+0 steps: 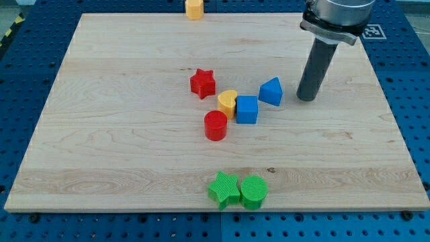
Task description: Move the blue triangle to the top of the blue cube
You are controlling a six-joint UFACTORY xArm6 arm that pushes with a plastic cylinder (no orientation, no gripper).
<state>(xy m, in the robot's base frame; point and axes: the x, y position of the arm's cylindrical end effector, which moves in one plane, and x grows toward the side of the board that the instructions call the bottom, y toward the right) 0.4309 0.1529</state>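
Rod ends in bare tip (307, 99), no jaws to open or close. Tip sits just right of blue triangle (271, 91), not touching. Triangle lies up-right of blue cube (246, 109); yellow heart (227, 102) touches cube's left.

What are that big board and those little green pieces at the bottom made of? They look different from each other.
The board looks like pale, matte wood: grain lines and plank seams run across it. The green star and green cylinder look like plastic, possibly 3D-printed, since fine ridges line their tops; I can't be sure. The blue triangle and blue cube beside my tip seem similarly solid-coloured and matte.
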